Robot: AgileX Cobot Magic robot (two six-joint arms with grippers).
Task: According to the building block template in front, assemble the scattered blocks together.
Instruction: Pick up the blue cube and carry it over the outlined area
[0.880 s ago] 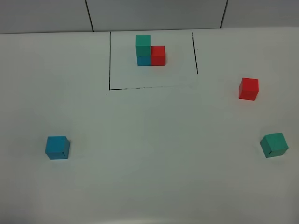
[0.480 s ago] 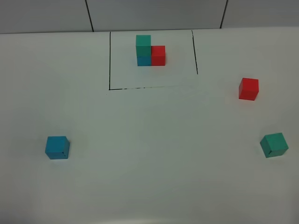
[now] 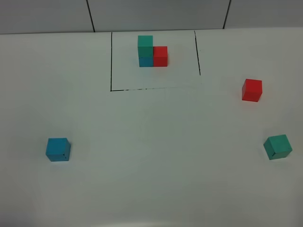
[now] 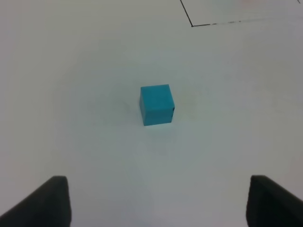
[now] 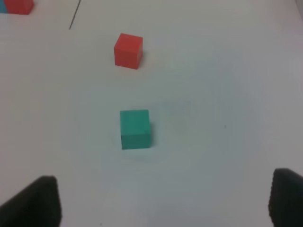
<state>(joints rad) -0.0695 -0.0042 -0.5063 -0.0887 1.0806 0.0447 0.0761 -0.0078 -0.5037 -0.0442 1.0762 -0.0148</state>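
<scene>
The template (image 3: 152, 51) stands at the back inside black drawn lines: green atop blue, red alongside. A loose blue cube (image 3: 58, 149) sits at front left. A loose red cube (image 3: 252, 90) sits at right and a loose teal-green cube (image 3: 277, 146) at front right. Neither arm shows in the exterior view. In the left wrist view my left gripper (image 4: 158, 203) is open, its fingers wide apart, with the blue cube (image 4: 156, 105) ahead of it. In the right wrist view my right gripper (image 5: 165, 201) is open, with the green cube (image 5: 135, 128) ahead and the red cube (image 5: 128, 50) beyond.
The white table (image 3: 156, 142) spans the view. The black frame line (image 3: 111, 61) borders the template, and its corner shows in the left wrist view (image 4: 191, 24). A grey panelled wall (image 3: 156, 14) stands behind the table.
</scene>
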